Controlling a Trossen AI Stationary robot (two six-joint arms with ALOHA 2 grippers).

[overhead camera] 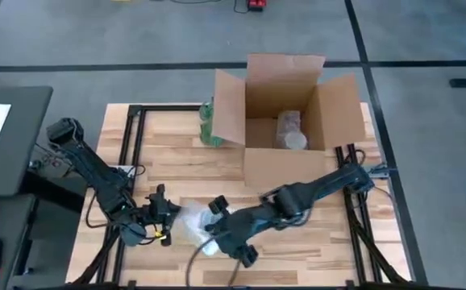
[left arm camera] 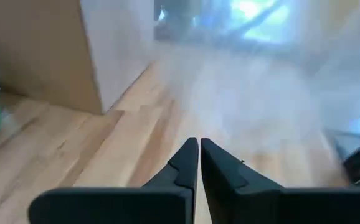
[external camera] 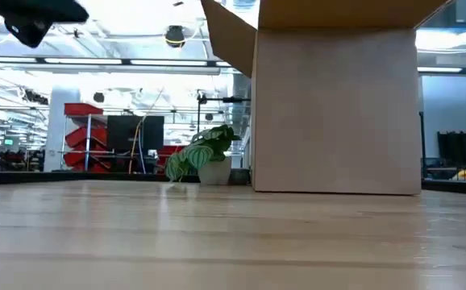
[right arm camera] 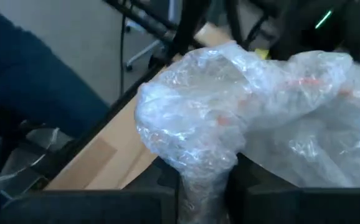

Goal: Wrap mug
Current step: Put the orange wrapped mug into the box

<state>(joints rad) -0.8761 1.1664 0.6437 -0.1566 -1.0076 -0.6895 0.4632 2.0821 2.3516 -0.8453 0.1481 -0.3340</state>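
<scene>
A crumpled sheet of clear bubble wrap (overhead camera: 191, 222) hangs above the wooden table near its front edge, between my two grippers. My left gripper (overhead camera: 165, 217) is at the wrap's left edge, shut. My right gripper (overhead camera: 217, 229) is at its right side, shut on a bunched part of the wrap (right arm camera: 195, 124). The mug is hidden; I cannot tell whether it is inside the wrap. In the left wrist view the wrap (left arm camera: 261, 93) hangs as a pale haze beyond the shut fingers (left arm camera: 198, 152). My left gripper's shut fingertips meet at the wrap's left edge (left arm camera: 200, 134). The fingers come level from the table's left. The sheet spreads away beyond them toward the right arm; one layer or several, I cannot tell. My right gripper pinches a gathered, twisted neck of the wrap (right arm camera: 206, 180) between its two fingers, several layers together. The fingers come from the table's right side, slanting low. The bunch bulges out beyond the fingertips, and the rest of the sheet trails toward the left arm.
An open cardboard box (overhead camera: 285, 153) stands at the far middle of the table with a wrapped bundle (overhead camera: 289, 130) inside. A green leafy plant (overhead camera: 209, 122) stands by the box's left flap. Black frame rails (overhead camera: 128, 161) run along both sides.
</scene>
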